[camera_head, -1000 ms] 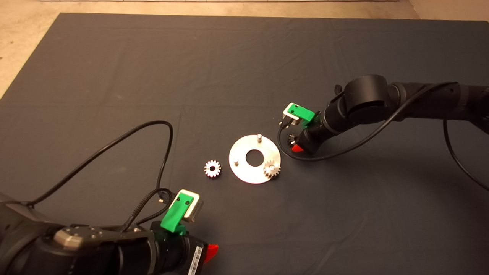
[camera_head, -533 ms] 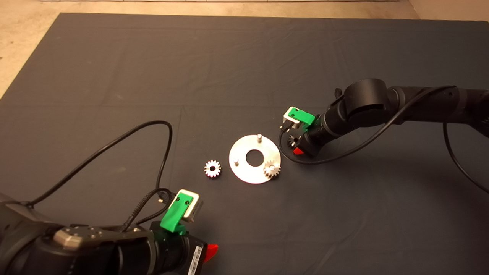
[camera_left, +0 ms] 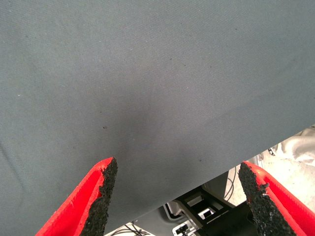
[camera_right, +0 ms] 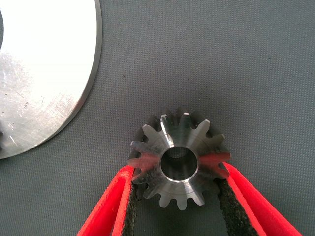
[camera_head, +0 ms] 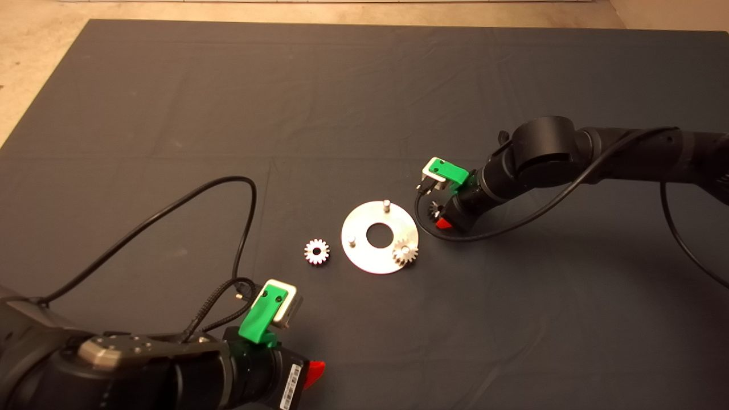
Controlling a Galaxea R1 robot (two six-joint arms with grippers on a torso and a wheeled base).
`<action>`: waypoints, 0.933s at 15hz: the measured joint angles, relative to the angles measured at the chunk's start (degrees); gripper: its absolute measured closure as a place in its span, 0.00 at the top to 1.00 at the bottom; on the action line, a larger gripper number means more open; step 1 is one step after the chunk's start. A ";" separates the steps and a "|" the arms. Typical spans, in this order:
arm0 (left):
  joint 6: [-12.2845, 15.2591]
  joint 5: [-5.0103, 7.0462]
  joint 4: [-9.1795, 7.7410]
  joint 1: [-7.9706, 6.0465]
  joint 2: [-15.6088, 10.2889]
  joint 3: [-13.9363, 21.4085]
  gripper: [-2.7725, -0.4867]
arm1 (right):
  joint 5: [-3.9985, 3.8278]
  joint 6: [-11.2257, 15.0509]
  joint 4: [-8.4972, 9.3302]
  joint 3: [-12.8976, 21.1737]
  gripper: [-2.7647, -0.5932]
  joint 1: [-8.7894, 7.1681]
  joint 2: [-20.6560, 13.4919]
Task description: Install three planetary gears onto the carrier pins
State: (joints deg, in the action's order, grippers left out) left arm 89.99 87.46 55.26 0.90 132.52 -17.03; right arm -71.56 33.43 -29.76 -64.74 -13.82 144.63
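The shiny round disc (camera_head: 370, 259) lies mid-mat with two bare carrier pins (camera_head: 386, 204) (camera_head: 352, 240). One planetary gear (camera_head: 405, 252) sits on the disc's near-right pin. A second gear (camera_head: 316, 251) lies loose on the mat just left of the disc. My right gripper (camera_head: 439, 216) is low at the disc's right edge, shut on a third gear (camera_right: 179, 160). Its pads press that gear's teeth from both sides, beside the disc rim (camera_right: 44, 73). My left gripper (camera_head: 313, 373) is parked at the lower left, open (camera_left: 179, 196) over bare mat.
A black cable (camera_head: 171, 210) loops from the left arm across the mat left of the loose gear. Another cable (camera_head: 512, 222) hangs under the right arm. The mat's near edge and equipment below it (camera_left: 206, 211) appear in the left wrist view.
The right arm shifted very slightly, and its gripper closed on its gear beside the disc. The left arm stayed near the picture's bottom edge. The gears and disc have not moved.
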 joint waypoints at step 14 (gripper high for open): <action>0.22 0.02 -0.61 -0.17 0.00 0.00 0.55 | 1.28 0.02 0.02 -0.09 0.37 -0.01 0.49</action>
State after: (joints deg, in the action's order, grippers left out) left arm 90.21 87.48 54.65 0.73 132.52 -17.03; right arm -70.28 33.45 -29.73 -64.83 -13.84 145.12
